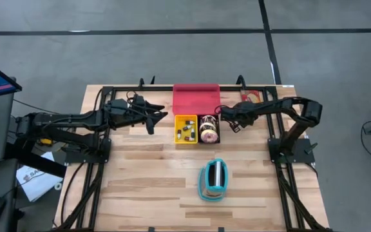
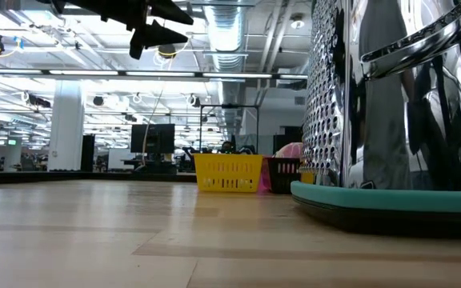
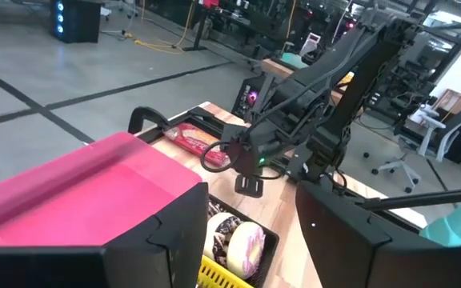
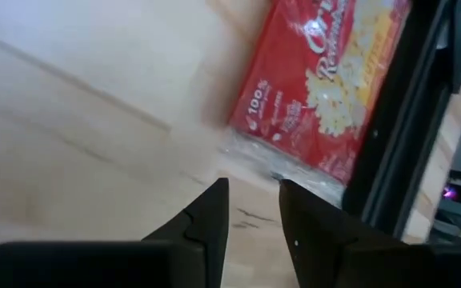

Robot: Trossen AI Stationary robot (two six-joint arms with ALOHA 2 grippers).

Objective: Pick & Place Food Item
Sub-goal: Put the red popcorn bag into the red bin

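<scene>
A red popcorn packet (image 4: 326, 80) lies flat on the table by the black frame rail at the far right (image 1: 253, 98). My right gripper (image 4: 253, 196) points down at a slant just short of the packet's clear sealed end, its fingers a narrow gap apart with nothing between them; it hangs beside the dark basket (image 1: 227, 124). My left gripper (image 1: 154, 119) hovers open left of the yellow basket (image 1: 185, 129), high above the table (image 2: 157, 32). Doughnuts (image 3: 238, 244) sit in the dark basket (image 1: 209, 129).
A pink bin (image 1: 196, 98) stands behind the two baskets at the table's far edge. A metal grater on a teal base (image 1: 213, 179) stands toward the near right and hides the right arm in the low view. Bare wood lies to the near left.
</scene>
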